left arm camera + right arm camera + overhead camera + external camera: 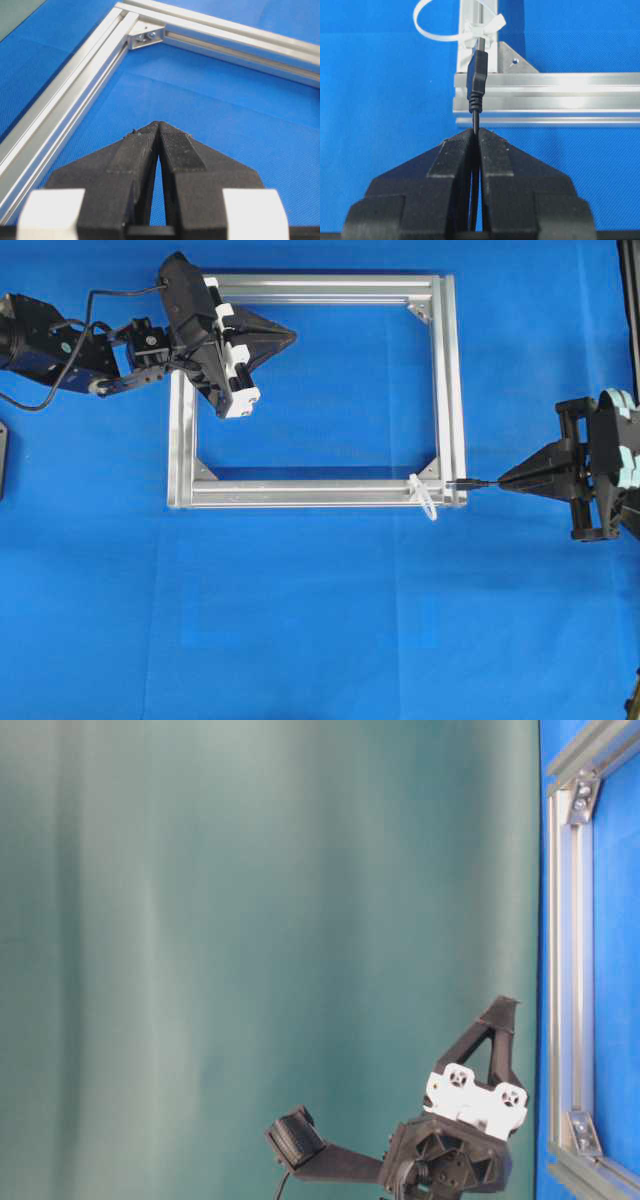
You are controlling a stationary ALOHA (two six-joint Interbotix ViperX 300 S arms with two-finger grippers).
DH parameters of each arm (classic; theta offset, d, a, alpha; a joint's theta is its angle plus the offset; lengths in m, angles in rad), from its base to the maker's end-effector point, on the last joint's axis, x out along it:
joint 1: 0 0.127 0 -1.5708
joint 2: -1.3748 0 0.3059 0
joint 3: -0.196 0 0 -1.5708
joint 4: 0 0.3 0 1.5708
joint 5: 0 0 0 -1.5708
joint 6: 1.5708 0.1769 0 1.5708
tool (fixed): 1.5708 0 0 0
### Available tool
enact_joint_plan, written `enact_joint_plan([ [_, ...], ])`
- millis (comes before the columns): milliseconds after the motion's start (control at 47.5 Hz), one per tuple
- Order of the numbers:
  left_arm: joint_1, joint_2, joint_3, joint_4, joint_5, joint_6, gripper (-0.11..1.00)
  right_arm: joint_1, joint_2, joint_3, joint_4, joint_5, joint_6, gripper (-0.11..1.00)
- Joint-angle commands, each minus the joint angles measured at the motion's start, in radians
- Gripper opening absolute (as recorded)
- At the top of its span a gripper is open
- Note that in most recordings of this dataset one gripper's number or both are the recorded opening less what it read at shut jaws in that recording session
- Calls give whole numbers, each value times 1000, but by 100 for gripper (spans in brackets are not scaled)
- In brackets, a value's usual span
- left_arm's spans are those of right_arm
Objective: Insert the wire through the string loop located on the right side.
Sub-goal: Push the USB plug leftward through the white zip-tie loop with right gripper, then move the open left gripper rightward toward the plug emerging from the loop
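My right gripper (503, 481) (476, 131) is shut on the thin black wire (476, 117). Its dark plug tip (478, 72) (464, 482) sticks out ahead of the fingertips, over the silver frame's (448, 390) near right corner. The white string loop (436, 25) (426, 498) is tied to the frame there; the plug's end sits right at the loop's knot, to the side of the open ring. My left gripper (290, 337) (159, 123) is shut on nothing, hovering over the blue cloth inside the frame's far left corner.
The rectangular aluminium frame lies flat on the blue cloth, with corner brackets (146, 36) (514, 61) inside its corners. The left arm (60, 340) reaches in from the left edge. Open cloth surrounds the frame at the front.
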Motion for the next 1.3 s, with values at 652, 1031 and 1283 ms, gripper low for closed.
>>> enact_joint_plan([
  [652, 0, -34, -15, 5, -5, 0, 0, 40, 457, -267, 0, -242, -3, -4],
  [1031, -5, -34, -12, 5, -5, -3, 0, 40, 511, -318, 2, -245, -5, -4],
  [1283, -21, -34, -9, 5, -3, -6, 0, 40, 511, -314, 2, -245, -5, -4],
])
